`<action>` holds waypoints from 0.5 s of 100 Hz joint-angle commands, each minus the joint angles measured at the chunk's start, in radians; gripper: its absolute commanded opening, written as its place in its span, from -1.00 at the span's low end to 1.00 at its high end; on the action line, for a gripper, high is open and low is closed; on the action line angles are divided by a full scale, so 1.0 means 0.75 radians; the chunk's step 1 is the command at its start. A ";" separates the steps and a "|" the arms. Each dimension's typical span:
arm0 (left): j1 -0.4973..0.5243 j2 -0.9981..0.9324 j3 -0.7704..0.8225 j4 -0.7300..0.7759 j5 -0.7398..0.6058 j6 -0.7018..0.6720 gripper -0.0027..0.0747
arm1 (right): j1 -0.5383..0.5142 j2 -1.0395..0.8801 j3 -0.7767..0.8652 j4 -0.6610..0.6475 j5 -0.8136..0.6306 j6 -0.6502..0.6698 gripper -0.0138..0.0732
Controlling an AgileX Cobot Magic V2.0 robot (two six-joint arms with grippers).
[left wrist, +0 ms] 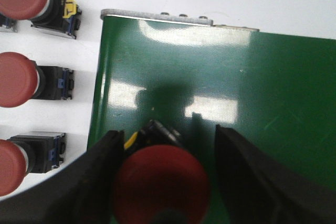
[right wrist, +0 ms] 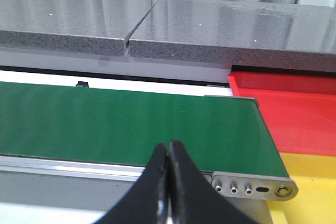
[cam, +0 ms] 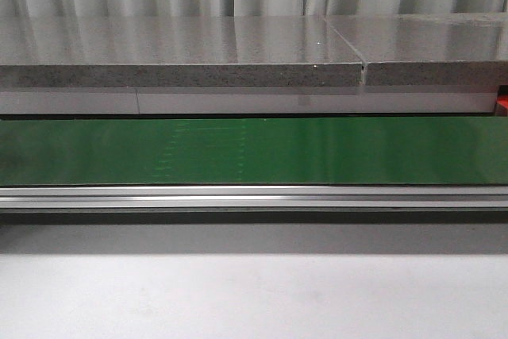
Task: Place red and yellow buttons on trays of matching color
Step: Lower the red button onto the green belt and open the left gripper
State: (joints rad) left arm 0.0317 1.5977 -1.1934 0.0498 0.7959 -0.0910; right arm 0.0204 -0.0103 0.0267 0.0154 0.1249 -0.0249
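Observation:
In the left wrist view a red button (left wrist: 160,182) with a black body stands on the green conveyor belt (left wrist: 252,77) near its end, between the fingers of my left gripper (left wrist: 168,132). The gripper is open: one finger sits against the button's cap and the other stands apart from it. Three more red buttons (left wrist: 16,80) lie on the white surface beside the belt. My right gripper (right wrist: 169,148) is shut on nothing, over the belt's (right wrist: 131,119) near rail. The red tray (right wrist: 299,114) and yellow tray (right wrist: 310,182) sit past the belt's other end. No yellow button is in view.
The front view shows the green belt (cam: 254,152), its aluminium rail (cam: 254,196) and a grey stone slab (cam: 182,53) behind it; neither arm appears there. The belt's metal end bracket (right wrist: 252,187) borders the yellow tray.

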 commanded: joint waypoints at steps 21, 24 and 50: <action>-0.008 -0.051 -0.042 -0.048 -0.056 0.041 0.37 | -0.006 -0.025 -0.019 -0.007 -0.108 -0.007 -0.84; -0.008 -0.051 -0.048 -0.048 -0.062 0.040 0.37 | -0.006 -0.025 -0.019 -0.007 -0.108 -0.007 -0.84; -0.008 -0.064 -0.195 -0.093 -0.017 0.040 0.37 | -0.006 -0.025 -0.019 -0.007 -0.108 -0.007 -0.84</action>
State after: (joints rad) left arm 0.0317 1.5977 -1.2714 0.0087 0.8007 -0.0641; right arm 0.0204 -0.0103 0.0267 0.0154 0.1249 -0.0249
